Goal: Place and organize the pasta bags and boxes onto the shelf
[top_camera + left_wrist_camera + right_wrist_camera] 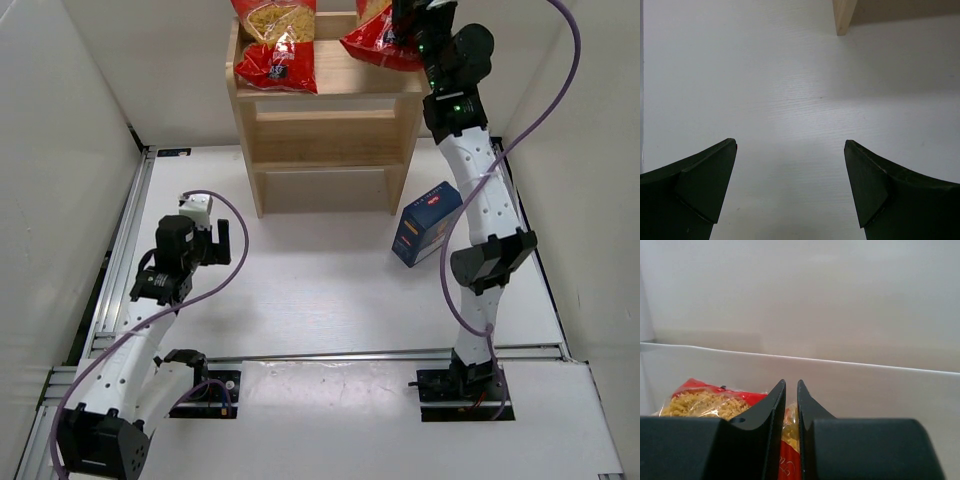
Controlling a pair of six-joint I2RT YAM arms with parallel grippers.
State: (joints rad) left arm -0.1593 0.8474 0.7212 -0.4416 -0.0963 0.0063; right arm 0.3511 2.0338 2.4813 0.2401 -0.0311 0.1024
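The right hand point(791, 385), pinched narrow on a flat red plastic pasta bag point(378, 45), sits at the light wooden shelf's point(322, 128) top tier, upper right. The dark blue cardboard pasta box point(428, 222) stands below on the white worktop point(300, 290), beside the right arm; the wide-open left hand point(790, 142) is farther off.

Shows only the lower parts of two flat red plastic pasta bags, the left bag point(277, 45) and the right bag point(375, 42), with the light natural-wood shelf point(320, 130) clipped by the overhead view's top edge. Loses the right gripper's fingers there beyond the top edge, and part of the dark blue cardboard box point(425, 225) behind the right arm. Cannot read any label.
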